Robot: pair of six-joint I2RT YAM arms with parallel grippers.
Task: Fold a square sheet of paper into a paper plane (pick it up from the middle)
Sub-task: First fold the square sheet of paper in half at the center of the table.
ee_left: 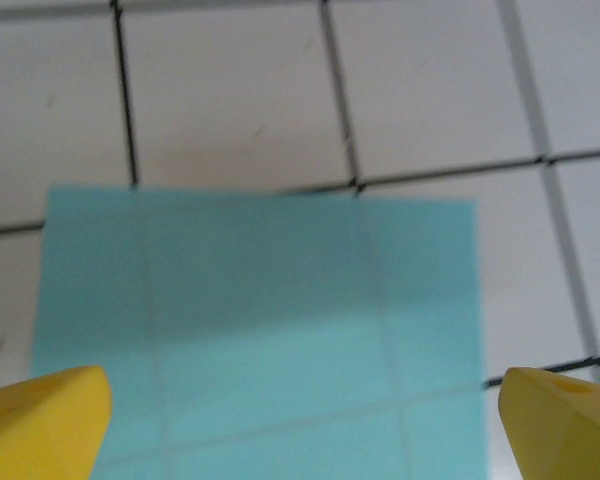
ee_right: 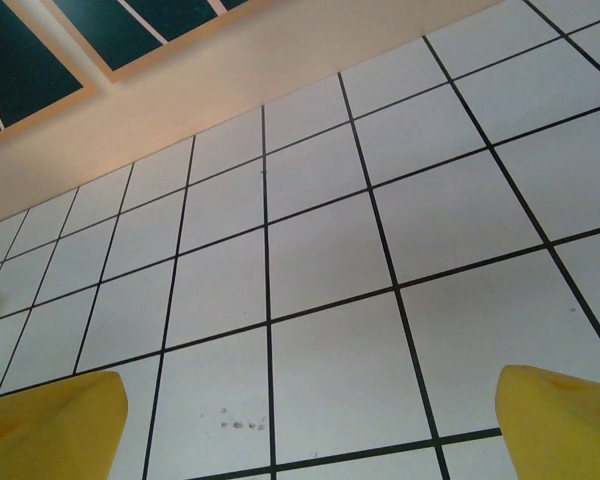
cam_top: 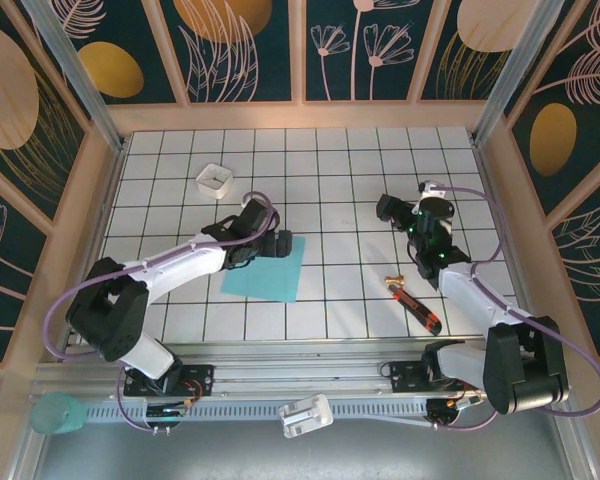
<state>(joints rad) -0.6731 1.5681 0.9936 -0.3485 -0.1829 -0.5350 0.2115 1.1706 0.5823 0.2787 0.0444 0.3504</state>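
Sheet of paper (cam_top: 270, 272), turquoise, lies flat on the table (cam_top: 340, 170) left of the middle, a little toward the near edge. From above, its far edge is hidden under the left gripper (cam_top: 279, 243), which hangs over that edge with jaws spread wide. From the left wrist, the sheet of paper (ee_left: 260, 300) looks soft and blurred, and its near part is cut off at the bottom of the picture. The dark grid lines show faintly through it. Only the yellow tips of the left gripper (ee_left: 305, 425) show, one in each lower corner and far apart. They do not touch the sheet.

The right gripper (cam_top: 407, 202) stands over bare tiles on the right half, well apart from the sheet. From above its fingers are hard to pick out against the dark wrist. Its own camera shows the right gripper (ee_right: 305, 425) spread wide with nothing between the yellow tips.

A small white tray (cam_top: 216, 180) sits at the far left of the table, and a red-and-black tool (cam_top: 417, 305) lies near the right arm. The surface is white tile with a black grid, faintly scuffed. Pale wooden borders ring it, and the walls are dark panels with drawn plants and gold ovals, held by metal posts.
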